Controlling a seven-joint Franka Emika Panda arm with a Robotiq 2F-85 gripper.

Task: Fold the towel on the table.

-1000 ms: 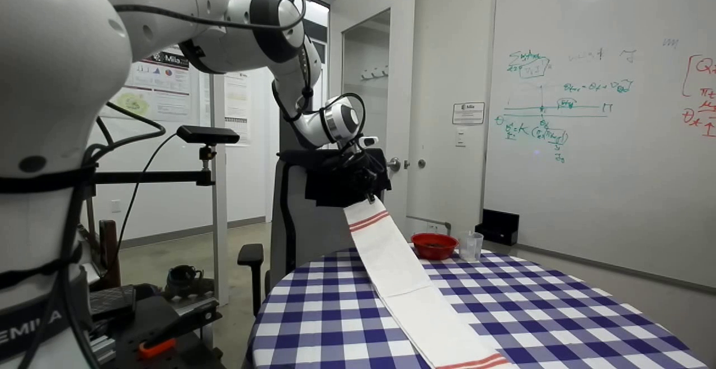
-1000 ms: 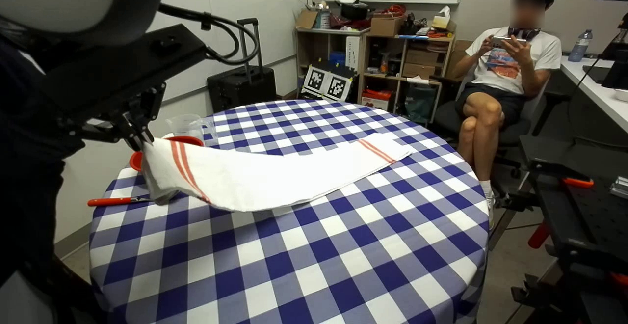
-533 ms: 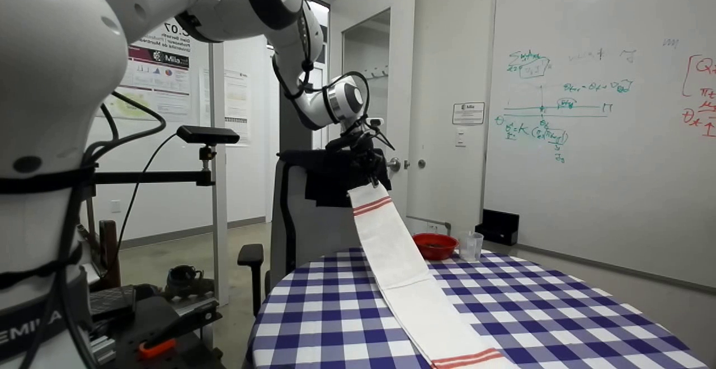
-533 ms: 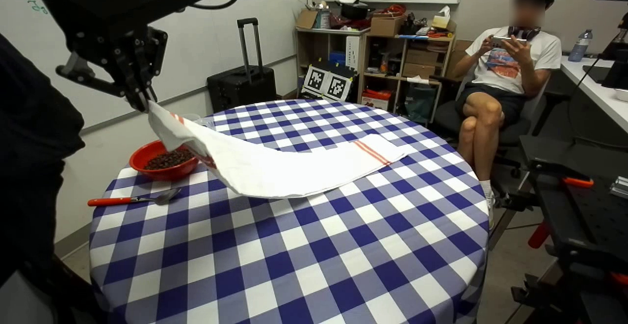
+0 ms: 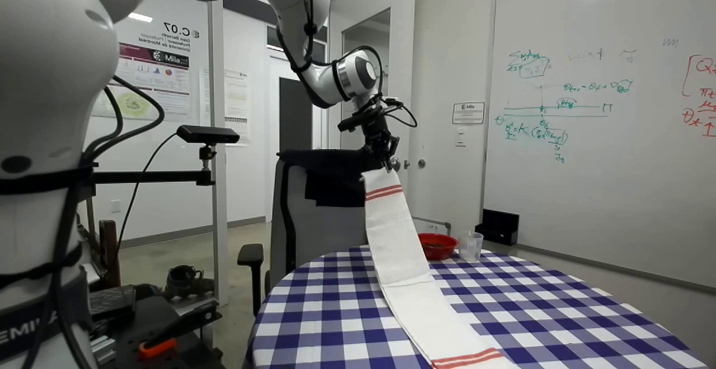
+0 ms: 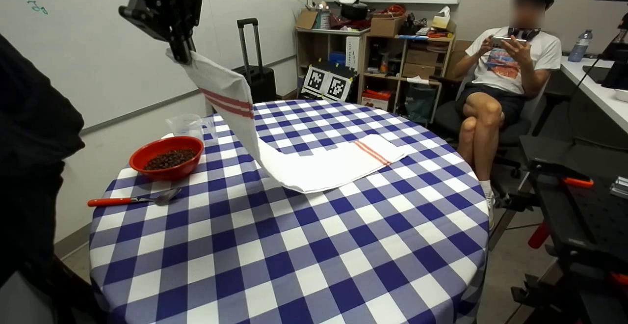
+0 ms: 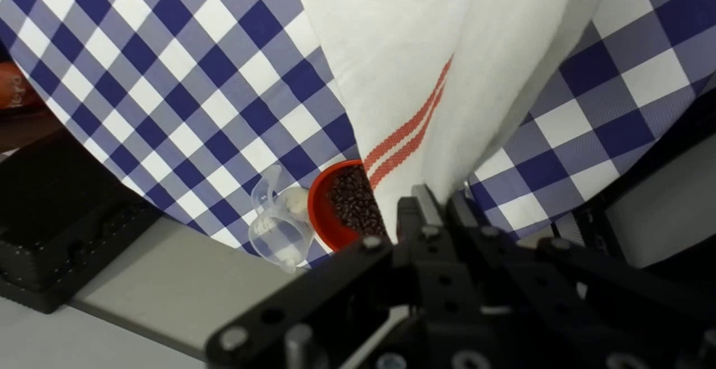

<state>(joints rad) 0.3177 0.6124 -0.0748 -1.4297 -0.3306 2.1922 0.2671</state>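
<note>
The towel (image 5: 403,257) is a long white strip with red stripes near both ends. My gripper (image 5: 389,168) is shut on one short end and holds it high above the table (image 5: 313,302). In an exterior view, the towel (image 6: 333,167) slopes down from the gripper (image 6: 184,59), bends, and its far half lies flat on the checked tabletop (image 6: 294,245). In the wrist view, the towel (image 7: 391,33) runs into the gap between the fingertips of my gripper (image 7: 442,197), bunched there. The bit of cloth between the pads is hidden.
A red bowl (image 6: 189,168) of dark beans stands near the table edge, beside a clear plastic cup (image 6: 184,125). A red-handled spoon (image 6: 110,202) lies in front of the bowl. An office chair (image 5: 327,235) stands behind the table. A person (image 6: 515,68) sits beyond it.
My gripper has risen with the towel's end and moved a little over the table. More of the towel hangs off the surface. The bowl and spoon are uncovered in an exterior view.
</note>
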